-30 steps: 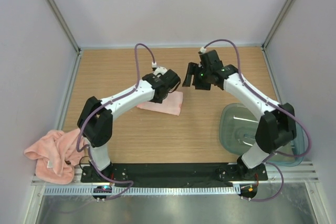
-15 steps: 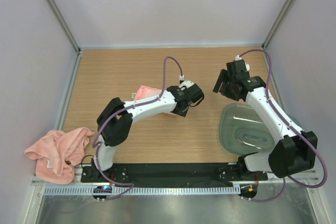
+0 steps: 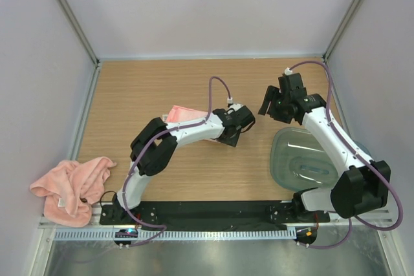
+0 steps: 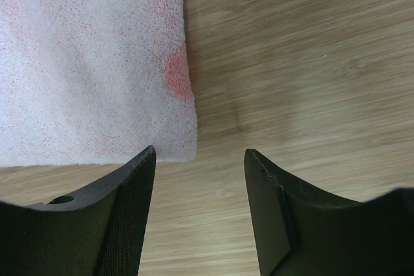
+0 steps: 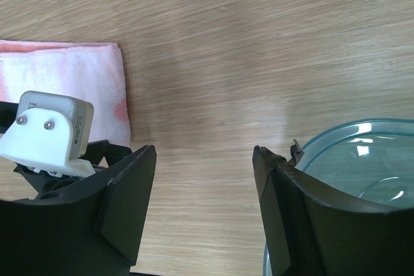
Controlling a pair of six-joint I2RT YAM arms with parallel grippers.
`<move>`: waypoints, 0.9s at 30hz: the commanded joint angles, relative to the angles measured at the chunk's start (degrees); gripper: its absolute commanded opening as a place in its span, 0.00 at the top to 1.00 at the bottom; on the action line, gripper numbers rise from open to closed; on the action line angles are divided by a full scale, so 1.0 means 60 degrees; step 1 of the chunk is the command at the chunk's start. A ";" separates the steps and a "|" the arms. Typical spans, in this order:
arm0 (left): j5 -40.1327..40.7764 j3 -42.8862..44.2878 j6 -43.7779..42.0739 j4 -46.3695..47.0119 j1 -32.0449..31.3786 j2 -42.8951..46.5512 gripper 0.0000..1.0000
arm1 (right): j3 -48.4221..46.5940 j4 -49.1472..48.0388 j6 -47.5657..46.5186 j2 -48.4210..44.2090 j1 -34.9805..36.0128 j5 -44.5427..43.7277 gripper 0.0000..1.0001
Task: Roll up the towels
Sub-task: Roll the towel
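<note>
Well, the left claw (image 4: pixel 199 153) is about half open and has nothing in it. It hangs low over the wooden bench (image 4: pixel 310 63). A corner of the folded towel (image 4: pixel 90 63) lies right by the gap of the claw, at 11 o'clock from it. I cannot tell if the claw touches the cloth. This towel is pink and fluffy, and it looks pale in the bright light. A small white label shows at its left end.

From above, the folded towel lies near the middle of the bench, a bit toward 10 o'clock. The left arm (image 3: pixel 187 135) hides part of it.

The right claw (image 5: pixel 204 150) is open a bit wider and it holds nothing too. It is up over bare wood. In its own view the folded towel is at 9 o'clock and the see-through green tub (image 5: pixel 349 159) is at 4 o'clock. A small white box (image 5: pixel 48 135) on the left arm is at 8 o'clock. It has tiny print on it, too small to read.

The crumpled towel (image 3: pixel 68 185) sits in a heap at 8 o'clock on the bench, well apart from both claws. A small white label (image 3: pixel 61 202) shows at its near edge, but its writing is too small to read.
</note>
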State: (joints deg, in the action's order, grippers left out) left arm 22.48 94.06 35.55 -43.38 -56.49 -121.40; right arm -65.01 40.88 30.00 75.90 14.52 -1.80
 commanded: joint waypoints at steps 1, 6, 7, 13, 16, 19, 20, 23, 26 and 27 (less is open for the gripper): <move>-0.0201 0.0349 -0.0036 0.0446 0.0186 -0.0156 0.42 | -0.0136 -0.0354 -0.0224 0.0123 0.0011 0.0169 0.32; -0.0275 0.0202 0.0051 0.0549 0.0391 -0.0288 0.44 | -0.0136 -0.0412 -0.0254 0.0270 0.0011 0.0169 0.32; -0.0478 0.0101 0.0066 0.0738 0.0493 -0.0274 0.44 | -0.0151 -0.0413 -0.0268 0.0299 0.0011 0.0488 0.32; -0.1270 -0.0910 0.0183 0.1603 0.1006 0.0121 0.57 | -0.0063 -0.0646 -0.0283 0.0533 0.0011 0.0856 0.33; -0.1490 -0.1160 0.0125 0.1809 0.1153 0.0180 0.69 | 0.0083 -0.0982 -0.0210 0.0753 0.0011 0.1646 0.33; -0.1651 -0.1393 0.0037 0.1985 0.1226 0.0297 0.82 | 0.0375 -0.1888 0.0038 0.0973 0.0011 0.2846 0.33; -0.1681 -0.1438 0.0037 0.2043 0.1255 0.0341 0.85 | 0.0435 -0.2066 0.0126 0.1089 0.0011 0.3415 0.33; -0.1842 -0.1687 0.0051 0.2190 0.1285 0.0604 1.00 | 0.0509 -0.2829 0.0594 0.1835 0.0025 0.4342 0.32; -0.2032 -0.1936 0.0052 0.2351 0.1300 0.0941 1.00 | 0.0362 -0.3501 0.1151 0.2744 0.0026 0.5059 0.30; -0.2076 -0.2009 0.0037 0.2380 0.1300 0.1044 1.00 | 0.0362 -0.3721 0.1298 0.2949 0.0055 0.5351 0.30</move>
State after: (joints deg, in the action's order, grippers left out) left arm 13.19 84.20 35.59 -30.11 -48.77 -117.54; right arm -62.28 25.50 33.56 90.72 14.57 22.24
